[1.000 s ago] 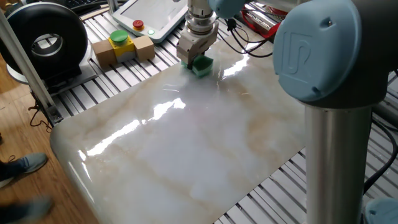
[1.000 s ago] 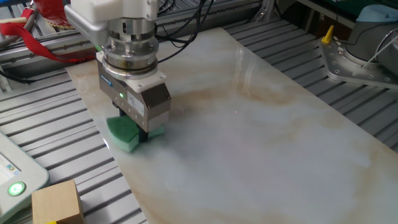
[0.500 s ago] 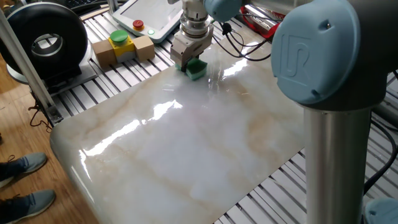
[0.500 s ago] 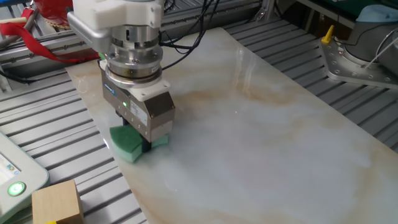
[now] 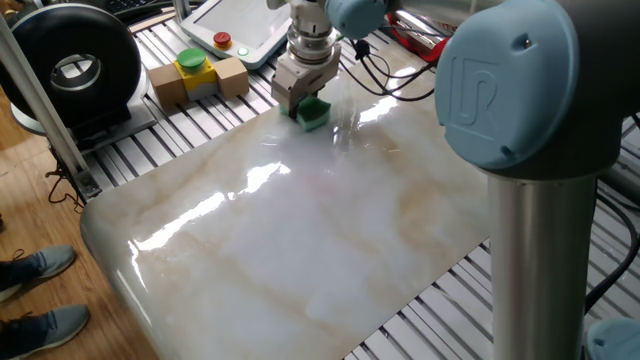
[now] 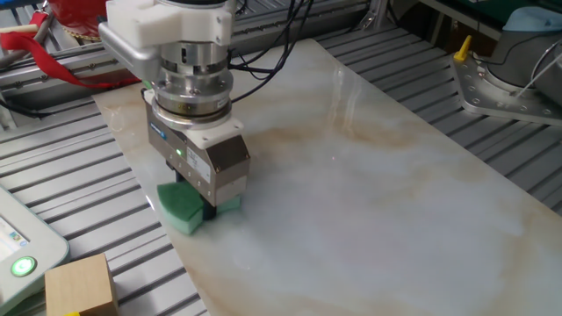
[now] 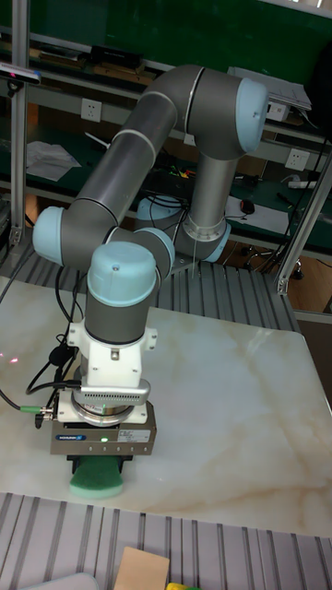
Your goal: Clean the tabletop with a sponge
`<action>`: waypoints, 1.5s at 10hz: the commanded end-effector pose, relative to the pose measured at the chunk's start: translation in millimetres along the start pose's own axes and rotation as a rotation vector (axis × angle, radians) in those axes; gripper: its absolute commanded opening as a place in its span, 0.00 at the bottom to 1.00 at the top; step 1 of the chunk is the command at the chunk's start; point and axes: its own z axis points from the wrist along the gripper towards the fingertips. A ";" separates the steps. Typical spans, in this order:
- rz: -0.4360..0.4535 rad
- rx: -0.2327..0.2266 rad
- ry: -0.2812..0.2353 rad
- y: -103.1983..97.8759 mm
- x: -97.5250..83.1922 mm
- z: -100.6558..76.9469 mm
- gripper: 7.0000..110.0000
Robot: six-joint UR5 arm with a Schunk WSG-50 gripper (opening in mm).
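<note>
The glossy marble tabletop (image 5: 300,230) (image 6: 378,193) (image 7: 231,406) fills the middle of each view. A small green sponge (image 5: 313,112) (image 6: 183,207) (image 7: 96,480) rests flat on it, close to one long edge and near a corner. My gripper (image 5: 304,104) (image 6: 209,204) (image 7: 100,461) points straight down and is shut on the sponge, pressing it against the slab. The fingertips show below the gripper body.
A yellow box with a green button (image 5: 197,72), between two wooden blocks, sits on the ribbed aluminium frame (image 5: 170,140) beside the slab. A teach pendant (image 5: 240,25) and a black round device (image 5: 70,65) lie beyond. Cables (image 5: 385,80) trail near the far corner.
The gripper and sponge have slid a short way along the slab's edge, leftward in one fixed view and toward the camera in the other.
</note>
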 end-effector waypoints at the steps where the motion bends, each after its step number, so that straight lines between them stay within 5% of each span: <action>1: 0.009 -0.009 -0.004 3.0 -1.1 3.2 0.00; 15: 0.019 0.003 0.029 21.7 1.4 -2.0 0.00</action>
